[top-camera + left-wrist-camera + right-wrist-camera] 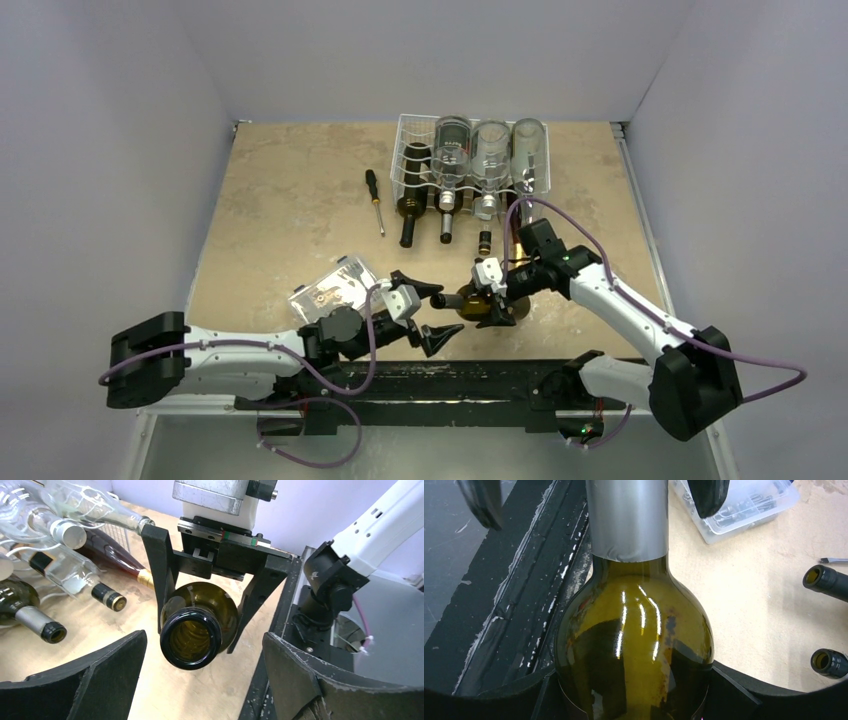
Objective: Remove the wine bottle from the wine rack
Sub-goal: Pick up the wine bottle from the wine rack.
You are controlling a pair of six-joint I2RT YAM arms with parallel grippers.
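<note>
Well nearer than the wine rack (pixel 404 150), the left gripper (pixel 446 311) gapes wide, holding nothing. The right gripper (pixel 496 304) clamps the wine bottle (pixel 634 630), clear of the rack. Overhead the bottle is partly hidden. Only the left wrist view shows its open mouth.

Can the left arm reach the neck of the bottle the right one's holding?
Probably yes: the left gripper is open, the wine bottle points mouth-first at its fingers, nothing between.
</note>
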